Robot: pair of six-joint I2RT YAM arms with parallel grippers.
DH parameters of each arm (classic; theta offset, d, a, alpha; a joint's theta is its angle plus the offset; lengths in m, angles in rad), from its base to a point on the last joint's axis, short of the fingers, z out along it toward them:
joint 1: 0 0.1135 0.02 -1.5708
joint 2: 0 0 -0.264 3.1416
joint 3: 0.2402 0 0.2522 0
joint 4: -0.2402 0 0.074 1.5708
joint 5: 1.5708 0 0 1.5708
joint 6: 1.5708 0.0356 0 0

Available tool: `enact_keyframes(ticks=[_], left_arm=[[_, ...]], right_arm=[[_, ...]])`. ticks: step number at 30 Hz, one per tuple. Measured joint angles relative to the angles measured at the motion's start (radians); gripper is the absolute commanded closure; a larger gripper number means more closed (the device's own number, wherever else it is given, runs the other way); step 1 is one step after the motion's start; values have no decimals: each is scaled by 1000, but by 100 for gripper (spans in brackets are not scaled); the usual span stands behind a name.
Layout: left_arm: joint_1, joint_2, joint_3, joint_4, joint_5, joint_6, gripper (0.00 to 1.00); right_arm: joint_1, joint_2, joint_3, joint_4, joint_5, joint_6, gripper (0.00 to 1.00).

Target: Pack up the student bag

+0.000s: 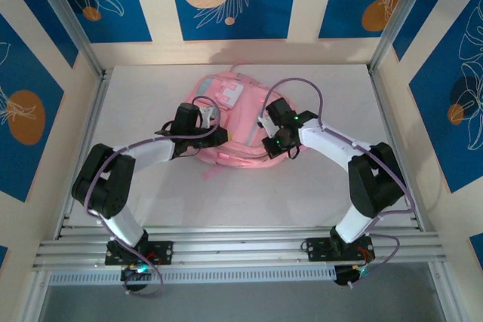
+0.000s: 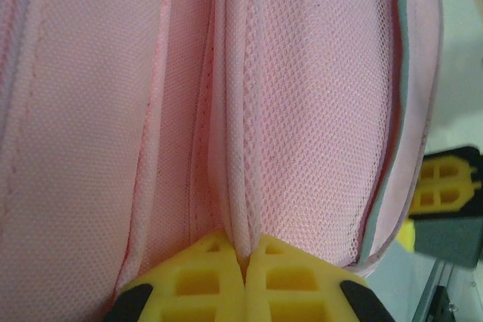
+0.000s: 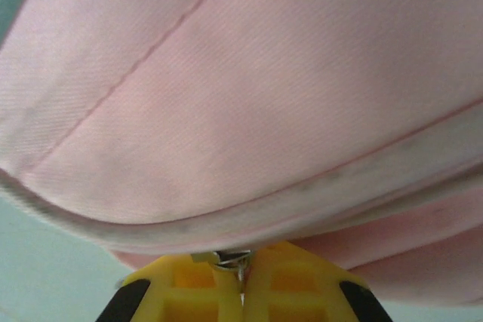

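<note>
- Pink fabric makes up the student bag (image 1: 240, 139), which lies flat on the pale table (image 1: 151, 194), in the middle and toward the far wall, between the 2 arms.
- A pale blue-white patch (image 1: 230, 96) sits on the bag's far half, and a thin pink loop (image 1: 235, 68) pokes out at its far edge.
- The left gripper (image 2: 244, 253) is clamped. Its 2 yellow fingers (image 2: 196, 283) meet tip to tip on a piped seam (image 2: 230, 186) of the bag, and the pink cloth is pinched between them.
- In the left wrist view, pink mesh (image 2: 317, 111) lies to the right of that seam, ending in a grey trim (image 2: 398, 111) at the bag's edge.
- Seen from above, the left arm reaches onto the bag's left side.
- The right gripper (image 3: 241, 263) is also closed. Its yellow fingers (image 3: 294, 286) press together with a small silvery metal tab (image 3: 229, 257) nipped between the tips.
- That tab hangs just under a curved, piped edge (image 3: 226, 220) of the bag. It looks like a zip pull, though I cannot tell for sure.
- Seen from above, the right arm meets the bag's right side.
- Purple cables (image 1: 302, 84) loop along both arms.
</note>
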Motion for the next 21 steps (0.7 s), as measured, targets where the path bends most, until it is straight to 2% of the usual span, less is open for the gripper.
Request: enact_keyframes(ticks=[6, 10, 16, 21], left_arm=[[0, -12, 0, -31, -2, 39, 100], [0, -13, 0, -39, -3, 53, 100], [0, -13, 3, -59, -3, 72, 100], [0, -17, 18, -89, -8, 104, 100]], right_arm=[[-112, 42, 52, 32, -56, -277, 100], [-184, 114, 147, 34, -95, -414, 100], [-251, 277, 379, 31, -97, -535, 100], [-250, 386, 514, 14, -97, -573, 100]])
